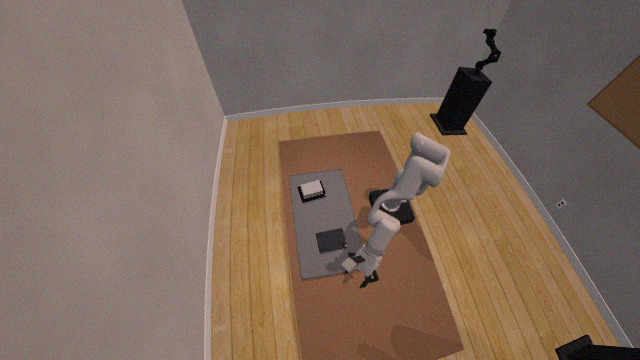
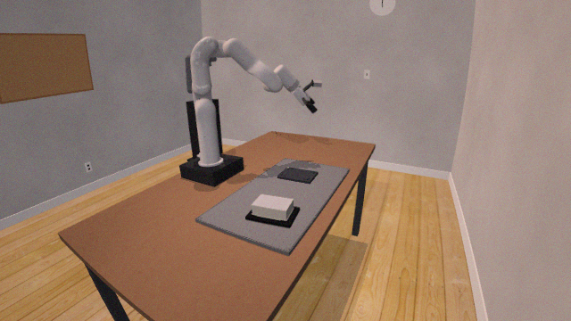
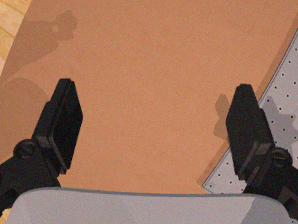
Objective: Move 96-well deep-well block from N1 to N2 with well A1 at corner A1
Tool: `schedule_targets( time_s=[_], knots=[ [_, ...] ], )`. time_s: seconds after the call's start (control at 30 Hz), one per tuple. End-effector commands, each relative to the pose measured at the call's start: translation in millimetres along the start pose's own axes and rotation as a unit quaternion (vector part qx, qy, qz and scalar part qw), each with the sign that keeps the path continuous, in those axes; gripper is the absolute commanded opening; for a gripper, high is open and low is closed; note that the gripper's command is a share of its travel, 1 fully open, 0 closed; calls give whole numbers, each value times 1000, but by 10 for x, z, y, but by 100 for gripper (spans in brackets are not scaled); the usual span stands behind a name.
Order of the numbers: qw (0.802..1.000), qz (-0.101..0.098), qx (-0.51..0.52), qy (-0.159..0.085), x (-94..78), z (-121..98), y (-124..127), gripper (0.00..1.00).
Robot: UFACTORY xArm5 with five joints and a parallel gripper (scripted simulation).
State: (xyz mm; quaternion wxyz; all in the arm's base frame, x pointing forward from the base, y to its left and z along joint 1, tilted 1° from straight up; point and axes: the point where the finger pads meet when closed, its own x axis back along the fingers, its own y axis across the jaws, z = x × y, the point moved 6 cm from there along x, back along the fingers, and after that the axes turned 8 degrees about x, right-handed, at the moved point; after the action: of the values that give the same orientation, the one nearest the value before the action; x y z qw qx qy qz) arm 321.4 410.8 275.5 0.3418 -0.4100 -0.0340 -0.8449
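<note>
Though nest markings are unreadable, the gripper point(image 2: 310, 95) hangs wide open.

block point(image 2: 272, 207) on N1 point(image 2: 292, 219) | N2 point(image 2: 297, 175) beyond, same mat point(image 2: 223, 216) | arm base point(image 2: 232, 167) beside mat

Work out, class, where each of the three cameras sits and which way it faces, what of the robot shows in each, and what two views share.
Top: high near the ceiling, looking down at the table, grey mat and whole arm.
Exterior: beyond the table's end, facing the arm's base and back wall; whole arm, open claw high up.
Wrist: on the claw, facing down at the table and a mat corner; the two fingers and the hand's grey body show.
Top and exterior share the white block on its nest and the bare nest.
</note>
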Motion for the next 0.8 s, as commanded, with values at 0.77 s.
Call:
schedule_targets(
  time_s=[0.77],
  knots=[
    [993, -89, -31, -73, 169, 199, 1067, 100]
  ],
)
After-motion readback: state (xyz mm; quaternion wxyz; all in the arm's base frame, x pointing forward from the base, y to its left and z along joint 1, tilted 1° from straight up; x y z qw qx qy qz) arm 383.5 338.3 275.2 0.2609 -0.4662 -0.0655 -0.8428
